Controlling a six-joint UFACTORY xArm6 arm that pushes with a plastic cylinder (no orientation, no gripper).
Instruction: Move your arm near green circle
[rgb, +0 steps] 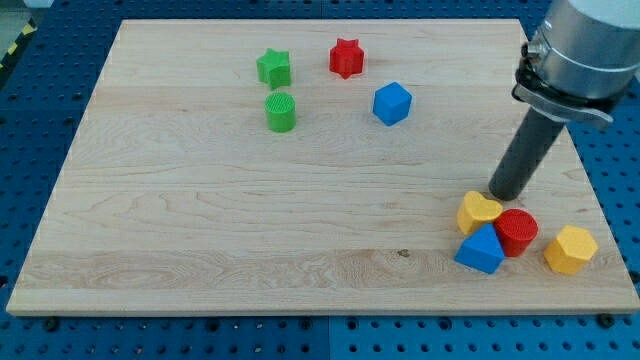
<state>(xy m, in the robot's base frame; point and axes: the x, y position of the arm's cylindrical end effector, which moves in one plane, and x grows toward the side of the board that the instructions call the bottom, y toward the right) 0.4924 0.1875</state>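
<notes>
Clearly little is done yet: the green circle (282, 112) sits toward the view's upper left of the tabletop (200, 220), just below the green star (273, 67), with the red star (346, 58) and blue cube (392, 103) nearby. My tip (503, 193) rests well apart at the view's right, touching or just beside the yellow heart (477, 211), near the red cylinder (517, 231). No gripper is fitted, so nothing is clamped. Nearly the whole crossing remains.

A pale wooden board (250, 200) with fine grain is lying flat and filling most of the view. A blue perforated table surface (40, 90) is showing around it on all sides, its holes running in regular rows. Even, soft light is falling across everything, casting only faint shadows.
</notes>
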